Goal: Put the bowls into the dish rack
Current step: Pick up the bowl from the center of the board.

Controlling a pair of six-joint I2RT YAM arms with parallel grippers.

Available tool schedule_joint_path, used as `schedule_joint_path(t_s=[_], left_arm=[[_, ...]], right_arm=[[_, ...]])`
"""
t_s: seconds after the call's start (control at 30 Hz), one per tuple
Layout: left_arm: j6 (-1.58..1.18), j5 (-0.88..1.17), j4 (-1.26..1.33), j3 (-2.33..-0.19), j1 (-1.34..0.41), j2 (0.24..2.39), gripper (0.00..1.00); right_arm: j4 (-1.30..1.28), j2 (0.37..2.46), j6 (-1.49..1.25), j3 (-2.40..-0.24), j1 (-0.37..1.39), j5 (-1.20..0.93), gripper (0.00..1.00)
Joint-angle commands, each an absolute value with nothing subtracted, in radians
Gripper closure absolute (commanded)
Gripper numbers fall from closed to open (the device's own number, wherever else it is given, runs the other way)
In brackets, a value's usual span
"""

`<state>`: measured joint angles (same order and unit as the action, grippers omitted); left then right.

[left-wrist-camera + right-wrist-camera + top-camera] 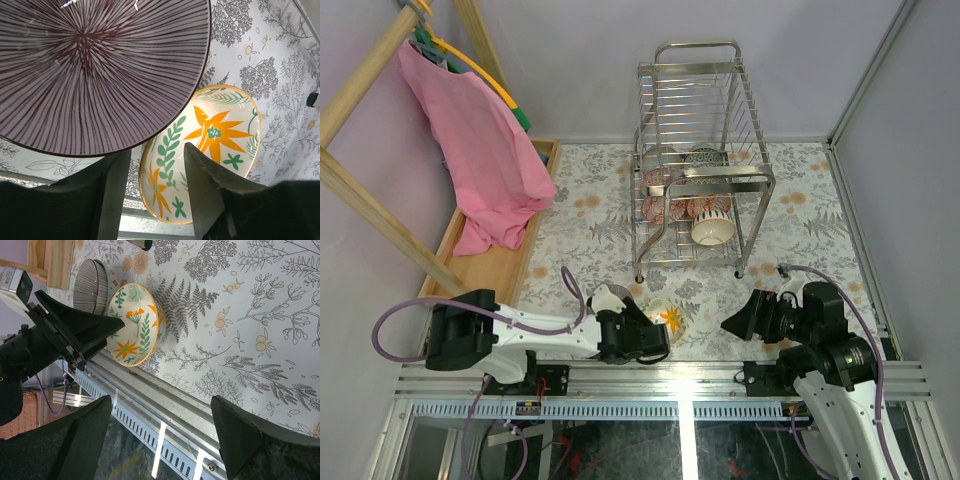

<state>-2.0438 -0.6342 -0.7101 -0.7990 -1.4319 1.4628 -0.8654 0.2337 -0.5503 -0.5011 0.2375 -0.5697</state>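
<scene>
Left gripper (157, 165) is straddling the floral bowl (215, 135) at its rim, jaws apart, not pinching. Right gripper (160, 410) is hanging spread, empty. Several bowls (712, 228) are sitting in the dish rack (700, 90); the floral bowl, the striped bowl (100, 65) and another bowl under it are waiting on the table (790, 250).

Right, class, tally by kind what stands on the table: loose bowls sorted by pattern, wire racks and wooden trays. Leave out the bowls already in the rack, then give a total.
Striped bowl: 1
Bowl under the striped one: 1
Floral bowl, orange flowers and green leaves: 1
Wire dish rack: 1
Wooden tray: 1
Total: 5
</scene>
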Motion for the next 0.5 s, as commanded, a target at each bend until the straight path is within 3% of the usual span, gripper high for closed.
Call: schedule_joint_path(t_s=[0.0,0.27,0.33,0.47], left_arm=[[-2.046,-0.654,-0.693,-0.831,-1.419,1.484,0.56],[-2.013,-0.635,-0.700,-0.858,-1.416,1.511,0.86],[-1.992,-0.626,-0.702,-0.868,-1.416,1.522,1.00],[-1.893,-0.621,-0.711,-0.921,-1.418,1.543,1.00]], right_arm=[[-0.894,0.224,-0.561,-0.499,0.235,-0.624,0.12],[-0.897,0.214,-0.560,-0.488,0.236,-0.626,0.12],[-0.899,0.209,-0.561,-0.487,0.235,-0.627,0.12],[-0.900,0.207,-0.561,-0.486,0.235,-0.627,0.12]])
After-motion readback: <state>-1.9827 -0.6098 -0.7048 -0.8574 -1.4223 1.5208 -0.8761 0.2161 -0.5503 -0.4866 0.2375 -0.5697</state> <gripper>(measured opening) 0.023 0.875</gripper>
